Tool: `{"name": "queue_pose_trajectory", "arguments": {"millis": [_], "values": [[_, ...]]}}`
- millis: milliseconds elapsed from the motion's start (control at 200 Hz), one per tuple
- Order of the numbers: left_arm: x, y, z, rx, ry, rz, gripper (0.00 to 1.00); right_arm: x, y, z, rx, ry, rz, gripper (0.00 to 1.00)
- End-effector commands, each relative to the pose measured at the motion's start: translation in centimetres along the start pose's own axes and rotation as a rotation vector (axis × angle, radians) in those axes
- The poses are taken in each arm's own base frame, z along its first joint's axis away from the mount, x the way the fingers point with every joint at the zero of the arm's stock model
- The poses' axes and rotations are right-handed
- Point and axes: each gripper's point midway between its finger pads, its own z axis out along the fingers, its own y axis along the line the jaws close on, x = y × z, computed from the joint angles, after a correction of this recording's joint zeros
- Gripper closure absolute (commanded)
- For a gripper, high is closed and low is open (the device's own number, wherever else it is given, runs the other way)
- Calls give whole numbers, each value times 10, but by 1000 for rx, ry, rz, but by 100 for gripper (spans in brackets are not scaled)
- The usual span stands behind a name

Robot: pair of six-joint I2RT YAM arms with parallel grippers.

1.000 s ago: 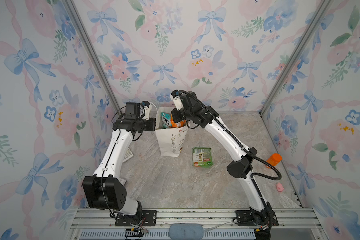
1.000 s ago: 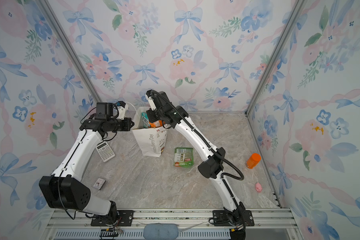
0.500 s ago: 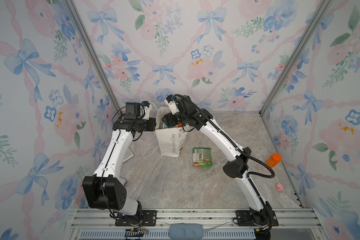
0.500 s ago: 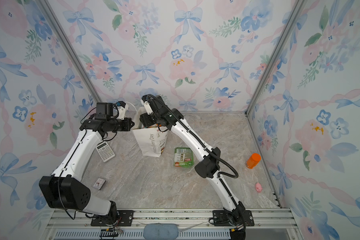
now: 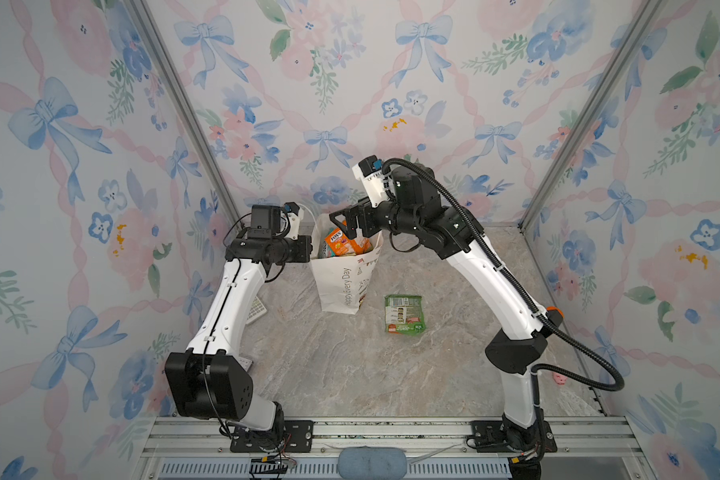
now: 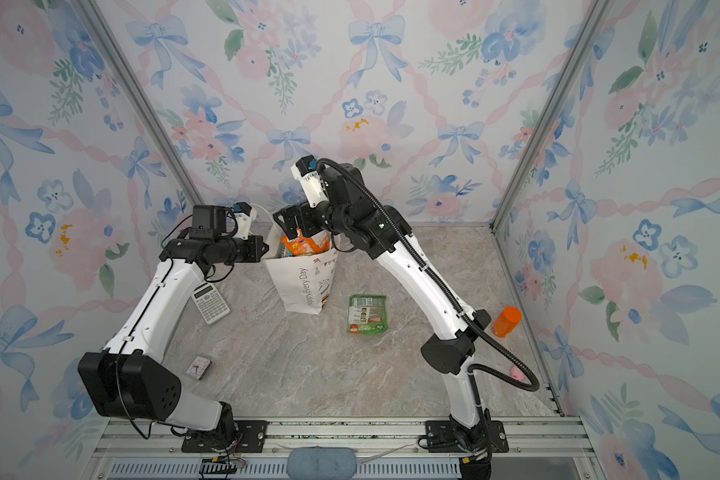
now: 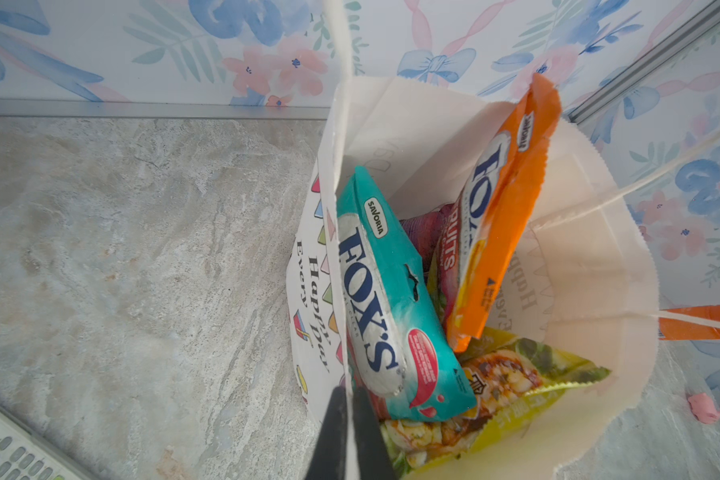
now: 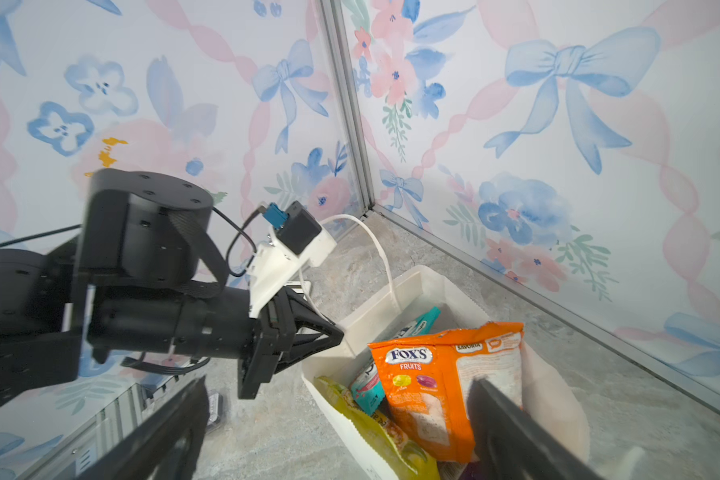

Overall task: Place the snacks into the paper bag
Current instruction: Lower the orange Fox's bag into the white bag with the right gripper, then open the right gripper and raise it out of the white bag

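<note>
Left pincer (image 7: 347,394) grips paper bag (image 7: 395,124) rim; right pincer (image 8: 339,384) spread; snacks (image 7: 391,299) half hidden

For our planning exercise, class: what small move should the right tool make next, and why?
Probably lower the right tool back into the paper bag, onto the orange packet, and close it: its jaws stand open, the orange packet sits inside the bag, and the left tool holds the rim.

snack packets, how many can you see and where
5. Four in the white paper bag: glossy teal packet, orange packet, yellow-green packet, half-hidden pink packet. Flat green packet on the table beside it. The bag may hide more.
</note>
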Motion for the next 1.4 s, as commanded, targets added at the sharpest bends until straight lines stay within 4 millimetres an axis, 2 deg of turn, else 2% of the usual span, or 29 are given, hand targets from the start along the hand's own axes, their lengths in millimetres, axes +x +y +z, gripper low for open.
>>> {"name": "queue_pose_trajectory", "arguments": {"millis": [0,105,195,405,575,915,1235,1390], "values": [[-13,0,-5,7,-55,5,100,15,-2,2,-33,41,50,2],[-13,0,-5,7,-56,5,100,25,-9,-2,-1,60,51,4],[-14,-1,-7,10,-61,6,100,39,-21,3,58,109,47,10],[-13,-7,-6,27,-56,8,100,73,-48,35,182,223,25,34],[-13,-12,-7,34,-59,19,100,91,-70,64,264,270,1,43],[-12,-17,-5,61,-51,19,100,115,-110,92,419,292,-91,44],[-13,-20,-7,66,-56,25,100,151,-126,134,392,328,-77,46],[-11,-20,-5,68,-50,25,100,171,-126,143,360,376,-52,46]]}}
